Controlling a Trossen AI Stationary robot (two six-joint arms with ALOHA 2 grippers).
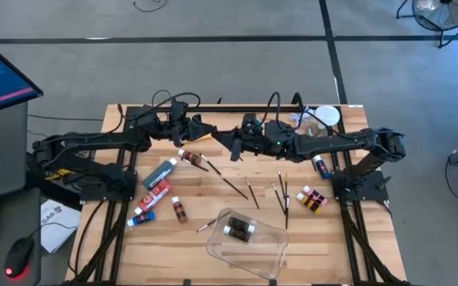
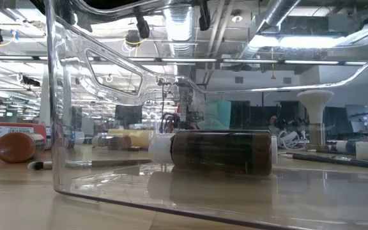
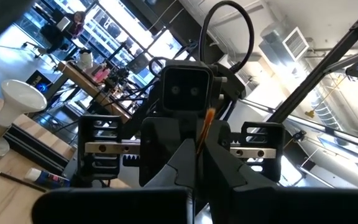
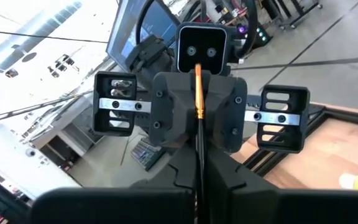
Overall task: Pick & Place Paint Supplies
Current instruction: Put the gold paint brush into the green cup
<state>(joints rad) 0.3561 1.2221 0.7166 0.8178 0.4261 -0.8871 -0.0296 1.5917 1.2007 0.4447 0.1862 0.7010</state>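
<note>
A thin dark paint brush with an orange band hangs in the air over the table's far middle. My left gripper and my right gripper face each other tip to tip there, both shut on it. On the table lie several more brushes, a grey tube, a red tube, a blue tube and a brown bottle. Two brown bottles lie on their sides in the clear tray. My left gripper pinches the brush between its two fingers, at the orange-banded stretch. It comes level from the table's left, fingers along the brush, which is clear of the table. My right gripper pinches the brush's dark handle between its two fingers. It comes level from the table's right, fingers along the brush. Its own fingers hide how far back the handle reaches.
Coloured bottles and a white-capped blue bottle lie at the right, and a white round stand is at the far right. The tray's wall fills the low view. A brown bottle lies on the wood between tubes and tray.
</note>
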